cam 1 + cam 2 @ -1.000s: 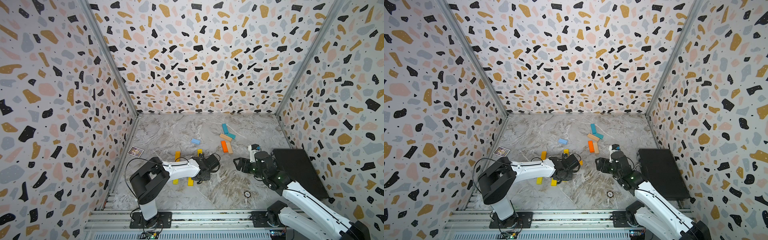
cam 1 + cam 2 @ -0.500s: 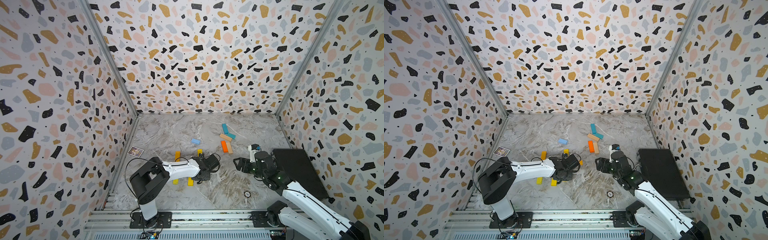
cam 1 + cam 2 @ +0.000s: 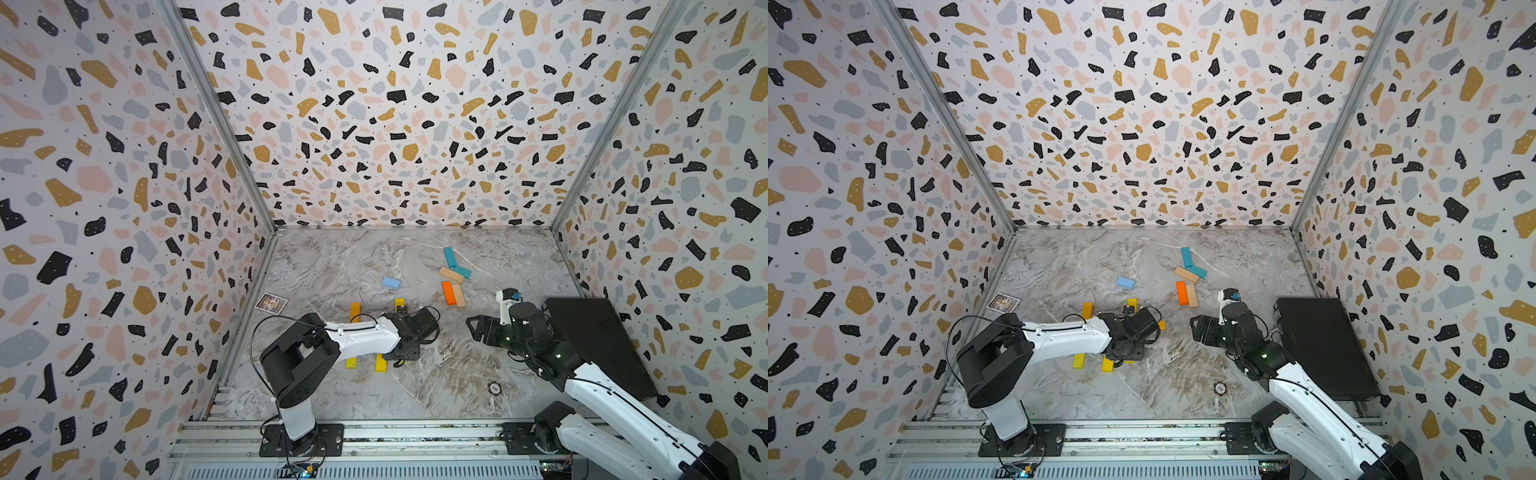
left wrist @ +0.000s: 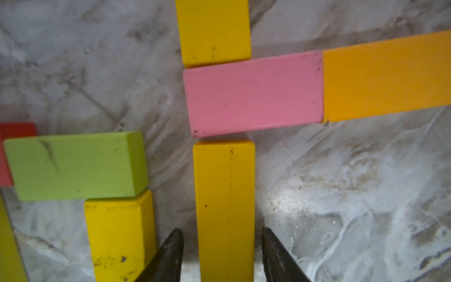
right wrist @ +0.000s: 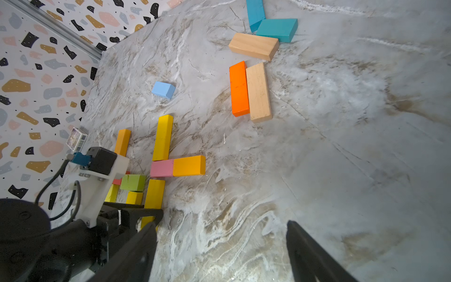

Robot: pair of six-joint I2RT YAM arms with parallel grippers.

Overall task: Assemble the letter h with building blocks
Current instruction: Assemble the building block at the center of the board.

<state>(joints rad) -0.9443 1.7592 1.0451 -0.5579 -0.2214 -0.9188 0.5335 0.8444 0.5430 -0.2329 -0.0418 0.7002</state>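
Got the long yellow bar flat on the table, front-left quarter, straddled by the left gripper. Jaws narrow, thin gap visible on both sides of the bar, not clamping.

Butted against its far end: pink block, end to end with an orange bar. On the pink block's opposite side, touching, in line with the first: second yellow bar.

Just beside: green block touching a long yellow block, with a red block at the green one's far end.

Cluster mostly hidden under the left arm in both top views.

Alone mid-table: light blue block.

Right of centre, back half: two teal blocks, a tan block, then an orange block touching another tan block side by side.

Over bare table, apart from all blocks: right gripper, wide open.

By the left edge: picture card. Along the right edge: black pad.
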